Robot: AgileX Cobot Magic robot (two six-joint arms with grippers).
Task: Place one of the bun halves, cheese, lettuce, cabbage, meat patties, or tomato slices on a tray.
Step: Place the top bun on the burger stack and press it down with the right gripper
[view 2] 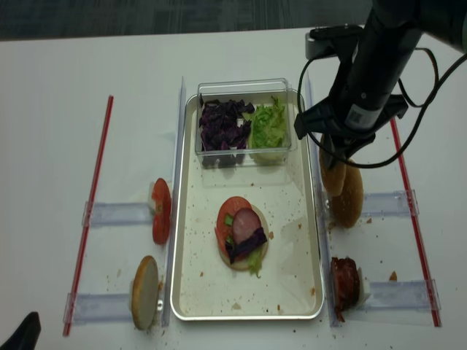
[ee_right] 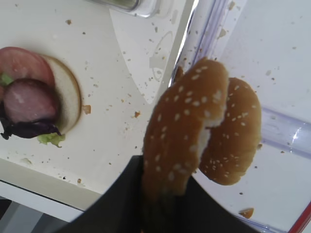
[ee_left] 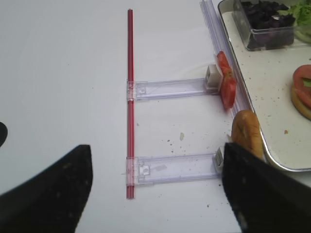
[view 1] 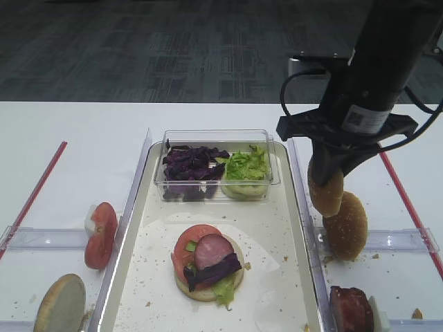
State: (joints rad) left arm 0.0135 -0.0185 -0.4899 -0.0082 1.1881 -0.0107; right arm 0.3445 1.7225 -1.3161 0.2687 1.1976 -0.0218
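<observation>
Exterior high view shows a long silvery tray [view 1: 299,207] filling the middle of the frame, its whitish floor dotted with crumbs. At the upper end of the tray stands a clear plastic two-part box [view 1: 216,140], with dark purple cabbage [view 1: 188,166] in its left part and light green lettuce [view 1: 246,166] in its right part. In the lower middle of the tray lies a half-built burger [view 1: 208,266]: a pale bun base with a tomato slice, a round of meat, a purple leaf and some green leaf on top.

At the upper right, the right gripper [view 1: 331,171] hangs from its dark arm just over the right rim of the tray. Its fingers are closed on the patched bun top [view 1: 325,190], which is lifted and held on edge; the right wrist view shows the pale torn patch on its crust. Just behind and below it, a second sesame bun [view 1: 346,227] stands on edge in a clear holder outside the tray.

At the left, outside the tray, red tomato slices [view 1: 101,235] stand upright, and a flat pale bun disc [view 1: 61,304] stands on edge at the lower left. The left gripper [ee_left: 155,194] shows in its wrist view with the fingers wide apart and nothing between them.
</observation>
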